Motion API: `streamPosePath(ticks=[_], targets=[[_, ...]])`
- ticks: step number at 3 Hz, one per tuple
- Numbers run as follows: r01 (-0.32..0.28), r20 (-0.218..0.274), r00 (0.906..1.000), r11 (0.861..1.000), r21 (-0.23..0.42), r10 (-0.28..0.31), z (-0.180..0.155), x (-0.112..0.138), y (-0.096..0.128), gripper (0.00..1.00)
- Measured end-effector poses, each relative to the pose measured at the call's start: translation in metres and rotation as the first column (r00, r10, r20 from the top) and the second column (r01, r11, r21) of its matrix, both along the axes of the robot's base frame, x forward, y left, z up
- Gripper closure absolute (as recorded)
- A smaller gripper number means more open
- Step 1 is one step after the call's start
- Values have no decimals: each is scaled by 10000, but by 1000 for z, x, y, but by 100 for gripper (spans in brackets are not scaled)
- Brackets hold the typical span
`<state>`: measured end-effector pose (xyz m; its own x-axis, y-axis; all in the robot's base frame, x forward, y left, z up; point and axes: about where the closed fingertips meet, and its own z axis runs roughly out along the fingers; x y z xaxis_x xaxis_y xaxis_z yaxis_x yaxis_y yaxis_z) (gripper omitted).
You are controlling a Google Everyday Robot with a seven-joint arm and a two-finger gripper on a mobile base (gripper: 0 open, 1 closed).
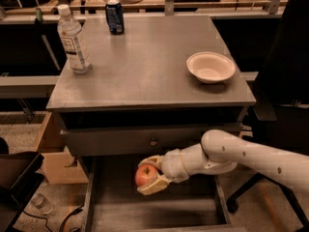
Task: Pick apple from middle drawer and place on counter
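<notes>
The red apple (145, 175) with yellowish patches is held between the two pale fingers of my gripper (150, 174), lifted above the floor of the open middle drawer (154, 211). The white arm reaches in from the right. The apple hangs just below the closed drawer front with the round knob (153, 142). The grey counter (145, 66) is above, well over the apple.
On the counter stand a clear water bottle (72, 38) at the left, a blue can (115, 17) at the back and a white bowl (210, 67) at the right. A cardboard box (53, 153) sits left of the cabinet, a black chair (285, 100) at the right.
</notes>
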<state>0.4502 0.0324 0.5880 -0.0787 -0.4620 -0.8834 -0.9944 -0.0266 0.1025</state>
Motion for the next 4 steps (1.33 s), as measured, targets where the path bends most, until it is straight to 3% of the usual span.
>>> streamPosePath(ticks=[1, 2, 3, 4], targets=[[661, -188, 9976, 9978, 15, -660, 67, 16, -22, 100], [1406, -28, 9900, 9899, -176, -1407, 127, 9, -42, 100], [2169, 537, 9750, 9759, -227, -2154, 186, -15, -61, 100], [2973, 1097, 9487, 9547, 100, -2966, 236, -27, -79, 100]])
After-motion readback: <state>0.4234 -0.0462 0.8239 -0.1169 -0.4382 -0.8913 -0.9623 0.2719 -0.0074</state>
